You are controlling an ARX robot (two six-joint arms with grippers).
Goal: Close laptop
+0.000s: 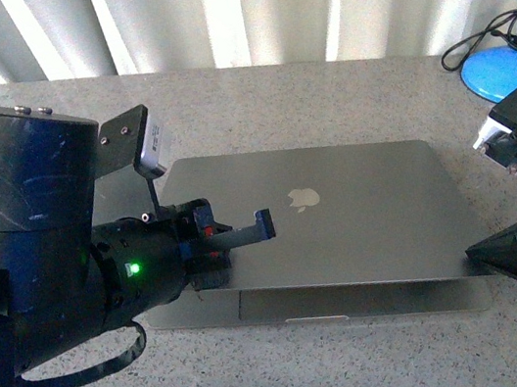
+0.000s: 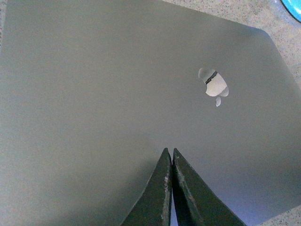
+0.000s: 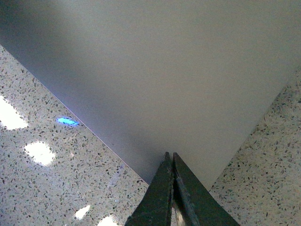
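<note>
— Where's the laptop (image 1: 344,229) from where you stand?

— Flat in the middle of the speckled desk (image 1: 301,385), lid (image 1: 374,234) facing up with the apple logo (image 1: 303,198) showing. The lid is almost down. A thin dark strip runs between its near edge and the base (image 1: 309,316) underneath.

— Anything around it?

— A blue object (image 1: 507,74) at the far right corner of the desk, well apart from the laptop, with a black cable (image 1: 499,29) looping behind it. Pale curtain folds (image 1: 238,8) hang along the back. Nothing lies on the lid itself.

— And the arms?

— The left arm (image 1: 36,231) is big and dark in the near left, a green light (image 1: 134,269) lit on it. It reaches over the lid's left part. The left pincer (image 2: 170,157) is clenched, its fingers pressed together with nothing between them, pointing across the lid toward the logo. I can't tell whether the tips touch the metal.

— The right one?

— Low on the right, by the lid's near right corner. The right pincer (image 3: 170,159) is clenched too and empty, with its tips just at that corner.
</note>
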